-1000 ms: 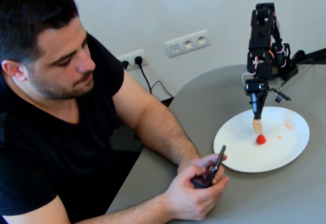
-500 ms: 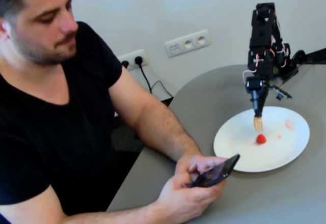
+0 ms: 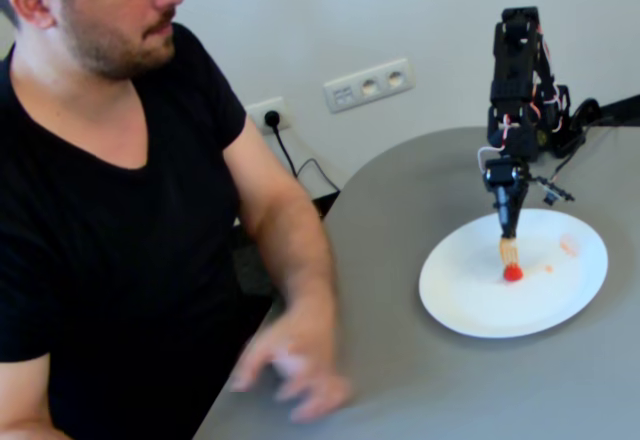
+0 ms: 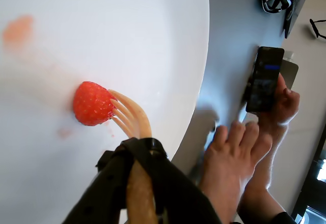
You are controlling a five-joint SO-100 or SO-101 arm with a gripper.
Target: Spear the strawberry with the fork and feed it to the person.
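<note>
Grey table point(image 3: 420, 380) holds my round white plate point(image 3: 560, 300), where my end effector point(image 4: 133, 155), closed around the light-brown wooden fork point(image 4: 130, 117), touches the small red strawberry point(image 4: 92, 103); next I push in.

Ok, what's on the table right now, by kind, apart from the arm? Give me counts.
Strawberries: 1, strawberry at the fork tines
Forks: 1, held in the claw
Plates: 1, white plate
Phones: 1, phone in the wrist view, by the man's hand
Total: 4
</note>
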